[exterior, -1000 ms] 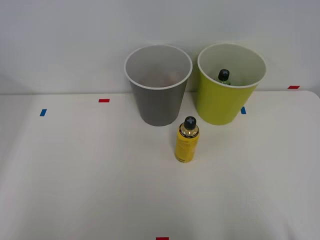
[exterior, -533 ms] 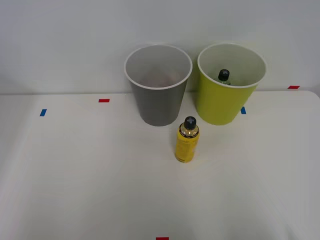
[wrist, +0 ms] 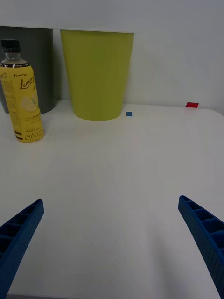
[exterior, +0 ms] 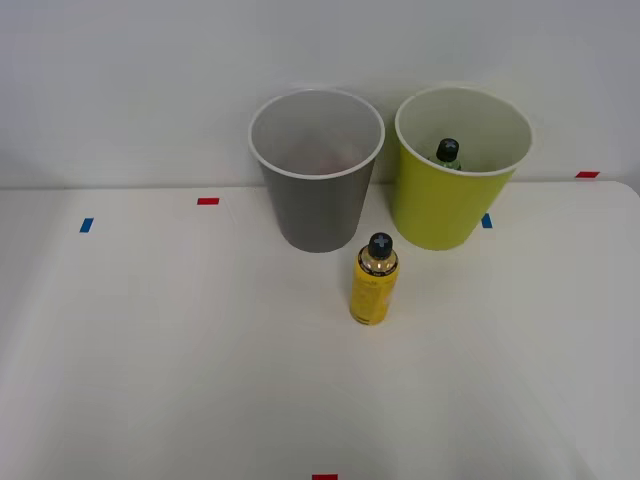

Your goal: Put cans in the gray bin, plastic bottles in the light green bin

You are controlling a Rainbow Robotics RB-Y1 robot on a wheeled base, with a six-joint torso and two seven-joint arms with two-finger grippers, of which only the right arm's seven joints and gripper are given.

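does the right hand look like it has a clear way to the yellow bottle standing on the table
Probably yes. The right hand is open, and bare table lies between it and the upright yellow bottle. The gray bin and light green bin stand behind the bottle, not in the path.

Gray bin with white rim; lime bin, white inside, holding a black-capped bottle, seemingly green. Yellow lemon-drink bottle, black cap. Blue ribbed fingers. Red and blue tape marks on the white table.
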